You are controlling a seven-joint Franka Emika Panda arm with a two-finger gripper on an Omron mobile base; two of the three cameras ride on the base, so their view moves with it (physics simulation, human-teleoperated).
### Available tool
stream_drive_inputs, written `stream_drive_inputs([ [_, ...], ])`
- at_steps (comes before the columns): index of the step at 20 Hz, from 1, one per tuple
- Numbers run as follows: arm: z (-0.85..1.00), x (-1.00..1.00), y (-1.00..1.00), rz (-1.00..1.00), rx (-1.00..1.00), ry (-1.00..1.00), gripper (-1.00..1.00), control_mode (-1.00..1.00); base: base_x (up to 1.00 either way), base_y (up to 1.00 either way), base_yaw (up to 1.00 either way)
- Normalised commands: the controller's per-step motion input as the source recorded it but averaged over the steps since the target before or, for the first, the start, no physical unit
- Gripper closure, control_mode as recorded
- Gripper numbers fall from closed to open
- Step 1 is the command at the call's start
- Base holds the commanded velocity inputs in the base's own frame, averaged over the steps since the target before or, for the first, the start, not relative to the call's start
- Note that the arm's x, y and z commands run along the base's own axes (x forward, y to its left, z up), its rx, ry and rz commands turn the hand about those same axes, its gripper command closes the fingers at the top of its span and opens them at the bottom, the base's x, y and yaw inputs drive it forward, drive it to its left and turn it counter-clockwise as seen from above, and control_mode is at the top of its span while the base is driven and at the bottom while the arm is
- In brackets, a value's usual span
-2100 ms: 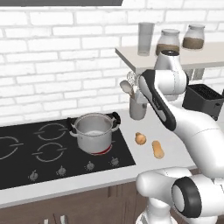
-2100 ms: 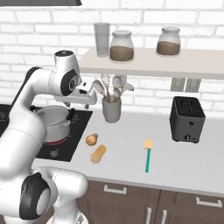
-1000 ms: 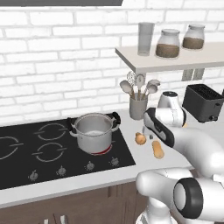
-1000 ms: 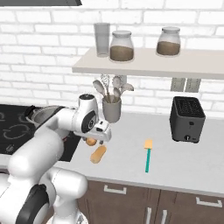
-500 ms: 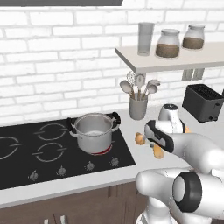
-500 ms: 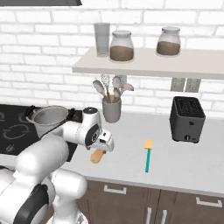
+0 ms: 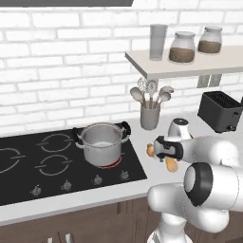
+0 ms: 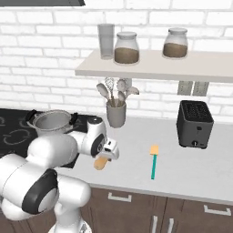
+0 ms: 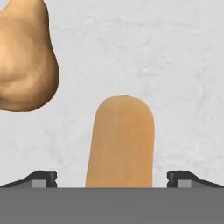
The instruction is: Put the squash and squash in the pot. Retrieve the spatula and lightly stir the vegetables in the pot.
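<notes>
Hand view: oblong tan squash (image 9: 120,142) lying lengthwise between the two dark fingers (image 9: 41,178), smooth skin, rounded far end; gaps visible on both sides.
Fingers' state: spread wide, straddling the oblong squash, gripping nothing.
Second squash (image 9: 24,57): rounder, pear-like bulge, mottled tan-orange, upper left of hand view, just beside the first, apart from it.
Worktop (image 9: 175,65): pale grey, lightly marbled.
Left base view: gripper (image 7: 163,153) low over the worktop right of the hob; orange squash (image 7: 171,164) showing below it.
Pot (image 7: 102,144): shiny steel, black side handles, reddish base, on the hob's near right burner.
Spatula (image 8: 154,162): teal handle, yellow-orange blade, flat on worktop, well apart from the squashes.
</notes>
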Motion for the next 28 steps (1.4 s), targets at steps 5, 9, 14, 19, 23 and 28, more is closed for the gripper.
stream_drive_inputs([
  [5, -0.22, 0.1, 0.0, 0.0, 0.0, 0.0, 1.0, -1.0, 0.0, 0.0, 0.0],
  [9, -0.05, 0.03, 0.0, 0.0, 0.0, 0.0, 1.0, -1.0, 0.0, 0.0, 0.0],
  [14, 0.53, -0.33, 0.0, 0.0, 0.0, -0.23, 1.0, -1.0, 0.0, 0.0, 0.0],
  [19, 1.0, -0.68, 0.26, 0.0, 0.0, -0.32, 1.0, -1.0, 0.0, 0.0, 0.0],
  [23, 1.0, -0.28, 0.94, 0.0, 0.0, -0.11, 1.0, -1.0, 0.0, 0.0, 0.0],
  [28, 1.0, -0.03, 1.0, 0.0, 0.0, -0.05, 1.0, -1.0, 0.0, 0.0, 0.0],
])
